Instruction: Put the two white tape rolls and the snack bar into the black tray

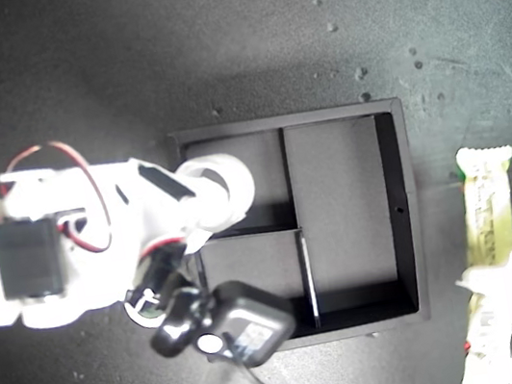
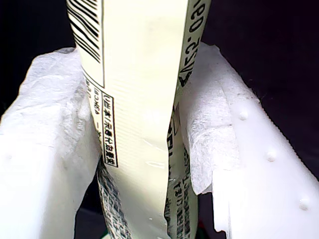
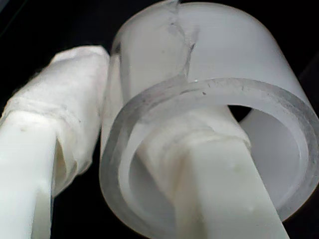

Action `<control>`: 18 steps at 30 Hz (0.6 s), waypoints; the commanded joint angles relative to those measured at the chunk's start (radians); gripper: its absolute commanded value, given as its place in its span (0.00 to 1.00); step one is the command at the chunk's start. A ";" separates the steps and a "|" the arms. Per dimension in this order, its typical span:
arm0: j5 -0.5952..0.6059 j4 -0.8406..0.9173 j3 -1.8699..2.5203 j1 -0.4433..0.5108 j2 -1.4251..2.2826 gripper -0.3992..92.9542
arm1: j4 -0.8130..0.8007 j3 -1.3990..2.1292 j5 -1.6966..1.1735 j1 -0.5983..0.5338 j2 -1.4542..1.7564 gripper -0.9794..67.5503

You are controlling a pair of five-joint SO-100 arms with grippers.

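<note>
White roll: the wide white tape roll (image 1: 222,190) is clenched by my second tool (image 3: 107,149), one padded finger (image 3: 65,129) outside the wall and the other through the open centre; in the exterior view it hangs over the black tray's (image 1: 406,217) small compartment at that view's upper left.
Other roll: the second tape roll shows only partly in the exterior view; it lies on the tabletop just outside the tray's left wall, under the arm and beside its black camera housing (image 1: 242,321).
Cream wrapper: the snack bar (image 1: 486,214) lies on the dark tabletop (image 1: 118,58) outside the tray, at the exterior view's right, its long side roughly parallel to the tray wall.
First tool: my first tool (image 2: 144,149) grasps the bar near its lower half, both padded fingers (image 2: 209,144) pressed against the wrapper.
Step in hand: judged as placing the wide roll, with the bar already pinched and waiting.
Next move: lower the roll into the compartment, release it and draw the inner finger clear without dragging the roll out; then carry the bar across to the long compartment, kept aligned with its length.
</note>
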 commanded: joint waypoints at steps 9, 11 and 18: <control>-0.023 0.187 -0.249 0.000 -0.114 0.01 | 0.025 -0.552 -0.350 0.071 -0.374 0.10; -0.028 0.190 -0.250 0.006 -0.117 0.02 | 0.025 -0.549 -0.348 0.078 -0.374 0.11; -0.046 0.256 -0.314 0.044 -0.146 0.16 | 0.104 -0.537 -0.345 0.094 -0.374 0.45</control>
